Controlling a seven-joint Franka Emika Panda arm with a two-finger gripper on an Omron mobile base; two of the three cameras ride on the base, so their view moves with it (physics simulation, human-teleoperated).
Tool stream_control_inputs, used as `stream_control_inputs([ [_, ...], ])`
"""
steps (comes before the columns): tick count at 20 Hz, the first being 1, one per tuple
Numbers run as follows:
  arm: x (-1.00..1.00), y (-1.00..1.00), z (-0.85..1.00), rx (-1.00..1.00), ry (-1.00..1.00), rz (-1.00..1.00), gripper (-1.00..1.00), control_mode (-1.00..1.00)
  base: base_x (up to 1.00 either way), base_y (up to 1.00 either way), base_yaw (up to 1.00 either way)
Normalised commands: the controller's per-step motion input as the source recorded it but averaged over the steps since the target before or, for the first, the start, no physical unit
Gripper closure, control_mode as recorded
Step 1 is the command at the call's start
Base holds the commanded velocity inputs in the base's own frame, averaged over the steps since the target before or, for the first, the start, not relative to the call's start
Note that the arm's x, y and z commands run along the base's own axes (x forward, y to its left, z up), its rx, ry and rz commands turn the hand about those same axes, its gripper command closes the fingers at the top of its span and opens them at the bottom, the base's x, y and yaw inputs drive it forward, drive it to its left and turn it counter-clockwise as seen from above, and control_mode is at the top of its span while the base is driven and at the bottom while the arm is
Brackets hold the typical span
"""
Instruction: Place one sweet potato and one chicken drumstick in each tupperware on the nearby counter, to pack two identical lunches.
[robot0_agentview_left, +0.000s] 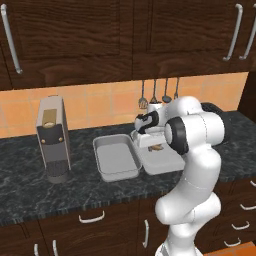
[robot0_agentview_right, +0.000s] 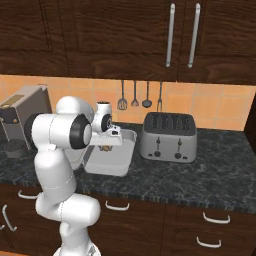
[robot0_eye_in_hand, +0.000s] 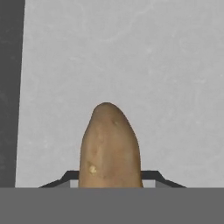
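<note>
The gripper (robot0_eye_in_hand: 111, 177) is pinched on a sweet potato (robot0_eye_in_hand: 110, 146), its two dark finger tips (robot0_eye_in_hand: 70, 176) pressed against the tuber's flanks near its thick end, while the tapered end juts forward over the pale floor of a tupperware (robot0_eye_in_hand: 131, 65). In the left base view the hand (robot0_agentview_left: 146, 122) hangs low over the right-hand tupperware (robot0_agentview_left: 167, 162), which lies against the right side of its twin (robot0_agentview_left: 116, 157); a small tan-brown item (robot0_agentview_left: 156, 147) shows just under the hand, most likely the same tuber. The left-hand tray looks bare. In the right base view the hand (robot0_agentview_right: 111, 131) sits over the tray (robot0_agentview_right: 111, 161), to the left of the silver toaster (robot0_agentview_right: 167, 136). A coffee machine (robot0_agentview_left: 52, 137) stands further left on the dark counter (robot0_agentview_left: 30, 185).

My reading is that the tuber is about to be let go into this tray. The grip is near one end, so the long free end could swing as the jaws part and the tuber could roll toward the tray wall. The dark strip (robot0_eye_in_hand: 9, 87) at the left of the hand view is likely the tray's shaded side wall; a release drifting that way could drop the tuber on the rim. I cannot tell how high it hangs above the tray floor.
</note>
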Motion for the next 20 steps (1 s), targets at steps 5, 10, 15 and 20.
stream_control_inputs([
  [5, -0.06, 0.03, -0.06, 0.01, 0.0, 0.02, -1.0, -1.0, 0.0, 0.0, 0.0],
  [10, -0.22, 0.0, 0.15, 0.0, 0.0, 0.0, -1.0, -1.0, 0.0, 0.0, 0.0],
  [15, -0.55, 0.0, 0.46, 0.0, 0.0, 0.0, -1.0, -1.0, 0.0, 0.0, 0.0],
  [20, -0.92, 0.0, 0.38, 0.01, -0.04, 0.0, -1.0, -1.0, 0.0, 0.0, 0.0],
])
